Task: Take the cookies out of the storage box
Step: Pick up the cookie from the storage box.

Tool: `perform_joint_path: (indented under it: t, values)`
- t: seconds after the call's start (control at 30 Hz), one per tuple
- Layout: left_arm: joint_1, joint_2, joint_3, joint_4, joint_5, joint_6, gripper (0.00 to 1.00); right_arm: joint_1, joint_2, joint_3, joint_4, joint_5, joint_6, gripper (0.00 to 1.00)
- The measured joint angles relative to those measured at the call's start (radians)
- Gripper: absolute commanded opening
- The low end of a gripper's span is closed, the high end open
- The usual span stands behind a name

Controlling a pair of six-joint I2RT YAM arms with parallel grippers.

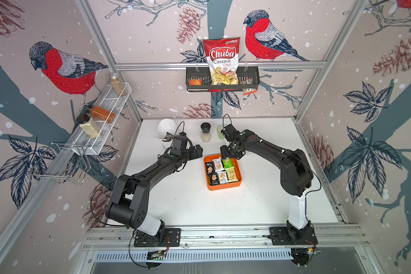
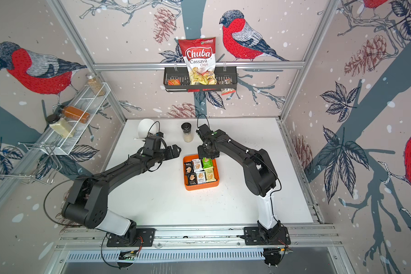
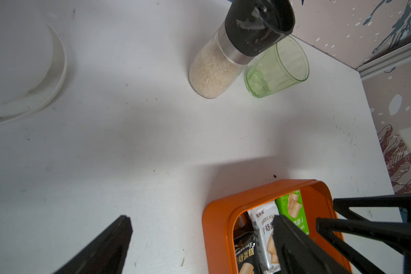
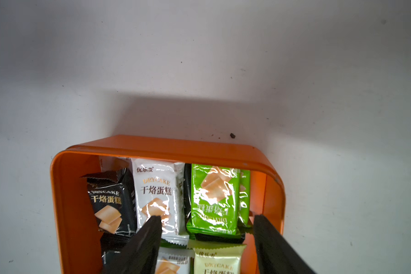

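The storage box sits near the table's middle, full of cookies; the right gripper hangs over its far right corner, jaws parted astride the green packet, holding nothing; it should drop straight, clear the white packet, then pinch mid-packet; the left gripper hovers wide open, just left.

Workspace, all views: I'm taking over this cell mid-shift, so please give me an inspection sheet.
Surface: white table, scuffed, few dark specks.
Job's things: orange storage box on the table; cookies packed inside.
Clutter: grinder, green cup, white bowl toward the far edge.
Grippers: left gripper open, empty, beside the box; right gripper open over the box, green packet between its jaws.
Cables: black cable loops beside the left arm.
Surroundings: Chuba bag in wall basket; bottles in wire rack.
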Motion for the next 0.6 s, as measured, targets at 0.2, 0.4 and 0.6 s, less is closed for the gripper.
perform_joint_path:
  t: [0.2, 0.4, 0.6]
  values:
    - [0.0, 0.0, -0.002, 0.0, -0.005, 0.0, 0.96, 0.0, 0.06, 0.043, 0.0, 0.029, 0.0, 0.64]
    - [0.0, -0.012, -0.019, -0.003, -0.026, 0.0, 0.96, 0.003, 0.097, 0.063, -0.006, 0.05, -0.001, 0.64]
    - [0.001, -0.019, -0.031, -0.004, -0.049, 0.003, 0.96, 0.018, 0.114, 0.069, -0.018, 0.064, -0.003, 0.64]
